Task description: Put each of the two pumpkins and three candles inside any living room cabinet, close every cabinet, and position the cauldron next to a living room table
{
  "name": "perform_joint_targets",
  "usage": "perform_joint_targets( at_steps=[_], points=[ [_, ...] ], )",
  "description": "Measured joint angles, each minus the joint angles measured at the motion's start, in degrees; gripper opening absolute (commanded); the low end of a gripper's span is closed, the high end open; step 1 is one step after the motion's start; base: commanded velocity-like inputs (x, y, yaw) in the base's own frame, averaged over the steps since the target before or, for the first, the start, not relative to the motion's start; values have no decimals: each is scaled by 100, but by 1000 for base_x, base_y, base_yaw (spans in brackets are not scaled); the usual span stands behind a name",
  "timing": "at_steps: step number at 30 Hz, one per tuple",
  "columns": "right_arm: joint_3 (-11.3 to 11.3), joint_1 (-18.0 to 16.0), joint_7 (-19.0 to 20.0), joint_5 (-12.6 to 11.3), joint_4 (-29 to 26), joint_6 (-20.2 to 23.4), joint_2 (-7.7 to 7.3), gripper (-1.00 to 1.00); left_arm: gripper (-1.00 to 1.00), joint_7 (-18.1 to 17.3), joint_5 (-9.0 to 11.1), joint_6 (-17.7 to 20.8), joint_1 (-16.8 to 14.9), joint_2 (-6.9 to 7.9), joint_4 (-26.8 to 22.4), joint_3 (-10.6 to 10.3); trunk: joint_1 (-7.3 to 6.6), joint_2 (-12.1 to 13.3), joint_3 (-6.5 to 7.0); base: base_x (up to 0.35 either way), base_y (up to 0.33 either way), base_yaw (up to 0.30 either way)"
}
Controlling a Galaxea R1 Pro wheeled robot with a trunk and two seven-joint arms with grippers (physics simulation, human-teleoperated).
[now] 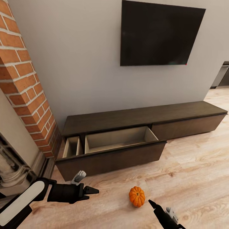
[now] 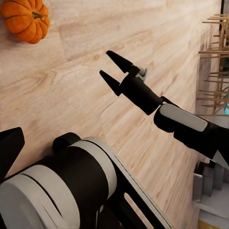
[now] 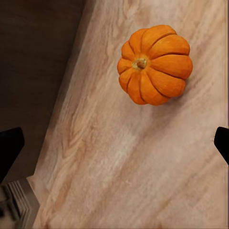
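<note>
The right gripper (image 1: pixel 152 203), at the lower right of the head view, hangs with jaws spread and empty just beside the pumpkin (image 1: pixel 137 196) on the wood floor (image 1: pixel 190 171). The left gripper (image 1: pixel 93 191), lower left, is parted and empty. Behind, mid-frame, the cabinet (image 1: pixel 143 116) has one drawer (image 1: pixel 117 140) pulled out.
</note>
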Motion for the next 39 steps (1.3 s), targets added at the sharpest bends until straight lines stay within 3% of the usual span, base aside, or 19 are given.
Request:
perform_joint_targets(
  at_steps=[8,21,30,39],
  points=[
    [13,0,0,3,0,169,-11,100,100,1,212,0,0,-1,0,-21,176,-321,-144,0,0,0],
    [6,0,13,2,0,119,-5,100,100,10,237,-2,0,-3,9,-50,461,-842,-377,0,0,0],
    [9,0,20,2,0,116,-3,100,100,12,229,-5,0,-6,9,-67,462,-844,-378,0,-7,0],
    [8,-1,36,2,0,116,-4,100,100,23,172,-11,1,-12,11,-80,462,-844,-377,0,-253,0]
  ],
)
